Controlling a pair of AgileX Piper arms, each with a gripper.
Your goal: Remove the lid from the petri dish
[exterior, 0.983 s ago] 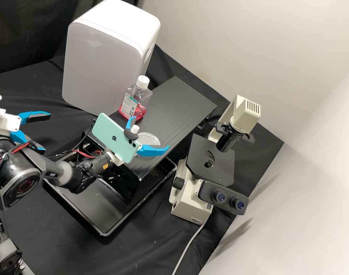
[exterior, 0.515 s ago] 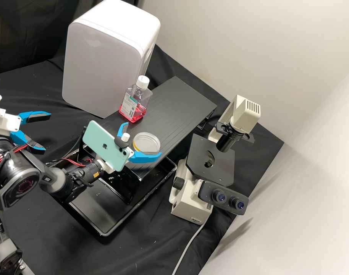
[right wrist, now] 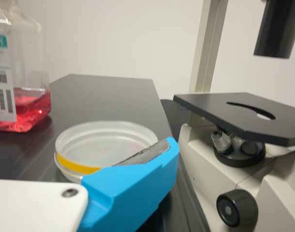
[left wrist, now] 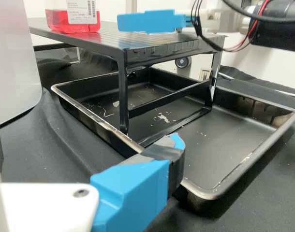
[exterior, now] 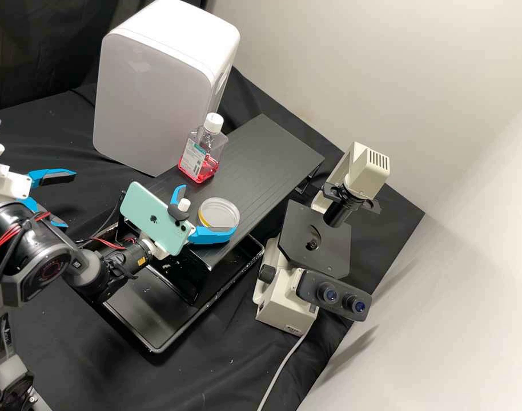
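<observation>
Our left gripper (exterior: 64, 197) is hovering at nine o'clock, fingers apart. Our right gripper (exterior: 209, 206) is hovering, fingers apart, beside the lidded clear round plastic petri dish (exterior: 219, 212) on the black slatted metal shelf (exterior: 261, 154). We are risking lifting the whole dish if they close low.

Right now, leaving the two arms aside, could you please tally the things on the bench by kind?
petri dish: 1
flask of red liquid: 1
microscope: 1
white cabinet: 1
black raised rack: 1
black tray: 1
Total: 6
</observation>
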